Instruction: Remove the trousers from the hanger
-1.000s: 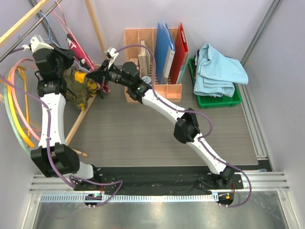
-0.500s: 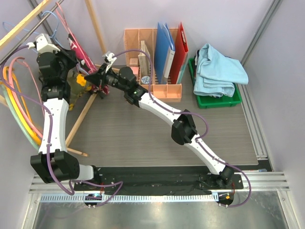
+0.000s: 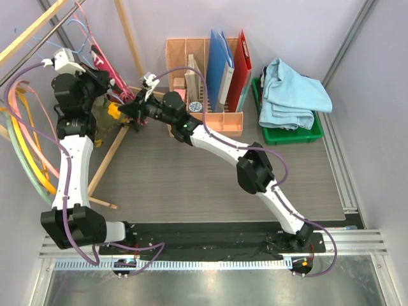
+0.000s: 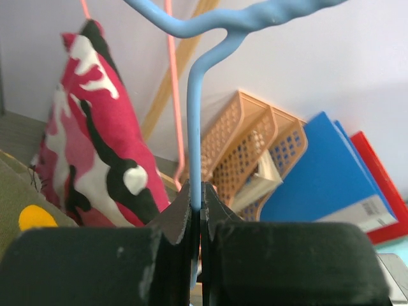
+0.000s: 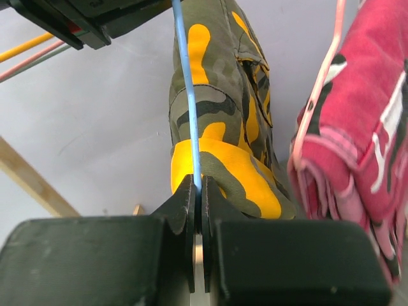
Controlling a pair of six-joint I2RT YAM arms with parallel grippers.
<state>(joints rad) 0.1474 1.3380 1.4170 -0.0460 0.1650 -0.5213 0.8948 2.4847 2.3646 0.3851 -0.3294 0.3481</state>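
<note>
Yellow-olive camo trousers (image 5: 223,127) hang at far left, folded & bunched, big yellow patches on the olive. A thin blue hanger (image 5: 187,95) has its wire running up the front of the cloth; can't tell if they're draped on it. Pink camo trousers (image 4: 95,146) hang just beside, w/ white & black blotches, a pink hanger (image 4: 172,95) wire along their edge. A light-blue pair (image 3: 293,92) lies crumpled in a heap far right, well apart.

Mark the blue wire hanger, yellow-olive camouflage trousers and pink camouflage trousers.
Blue wire hanger (image 4: 195,115), left wrist view, upright wire.
Yellow-olive camouflage cloth trousers (image 5: 223,95), right wrist view, hanging leg.
Pink camouflage cloth trousers (image 4: 95,146), left wrist view, folded middle.
</note>
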